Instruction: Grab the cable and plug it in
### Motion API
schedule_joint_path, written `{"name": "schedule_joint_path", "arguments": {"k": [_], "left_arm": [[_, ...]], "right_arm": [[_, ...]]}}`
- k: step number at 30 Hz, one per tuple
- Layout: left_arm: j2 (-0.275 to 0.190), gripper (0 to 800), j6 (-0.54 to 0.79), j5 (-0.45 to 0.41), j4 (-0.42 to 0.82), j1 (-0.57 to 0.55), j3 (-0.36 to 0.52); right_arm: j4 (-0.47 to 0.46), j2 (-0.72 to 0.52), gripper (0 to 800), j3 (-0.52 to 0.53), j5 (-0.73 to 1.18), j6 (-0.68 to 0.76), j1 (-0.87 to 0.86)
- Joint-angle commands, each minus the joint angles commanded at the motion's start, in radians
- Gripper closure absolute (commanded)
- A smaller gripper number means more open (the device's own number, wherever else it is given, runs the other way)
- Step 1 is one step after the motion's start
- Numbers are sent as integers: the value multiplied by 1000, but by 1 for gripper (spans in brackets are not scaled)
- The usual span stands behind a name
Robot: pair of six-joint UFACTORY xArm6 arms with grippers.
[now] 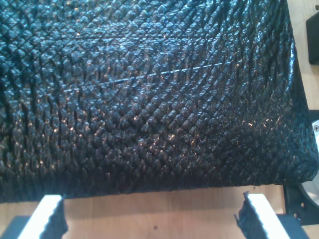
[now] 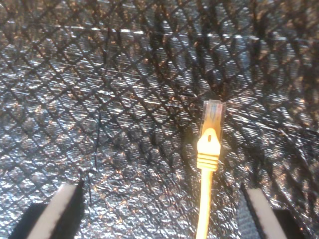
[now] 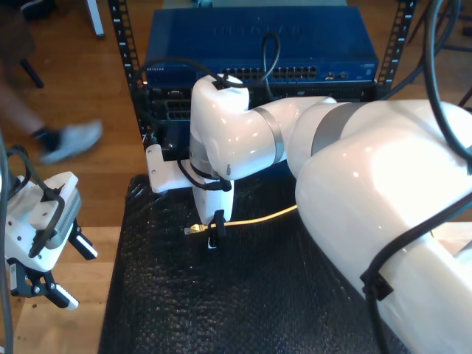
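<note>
The cable (image 3: 258, 217) runs behind the big white arm (image 3: 354, 184), its far end hidden.

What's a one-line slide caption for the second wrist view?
My second claw, open, hovers over the black mat with the cable and its clear plug lying between the fingers, ungrasped.

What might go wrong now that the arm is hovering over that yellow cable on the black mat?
My second end effector stands open around the cable, which runs off-centre, nearer one finger, so closing may nudge the plug sideways. The cable lies flat on the soft black mat, so the fingers may press into the mat before gripping. My first end effector waits open near the mat's edge, too far off to steady it.
</note>
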Motion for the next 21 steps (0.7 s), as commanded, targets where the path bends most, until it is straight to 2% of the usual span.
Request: {"name": "schedule_joint_path", "arguments": {"k": [5,7,14,21], "left_arm": [[0,0,0,0,0,0,0],[5,0,0,0,0,0,0],[20,0,0,0,0,0,0],[29,0,2,-18,0,2,0]], "right_arm": [[0,15,151,2,-26,0,0],[0,17,207,5,-46,0,0],[0,46,226,-5,-78,-2,0],[0,64,331,-18,-81,-2,0]]}}
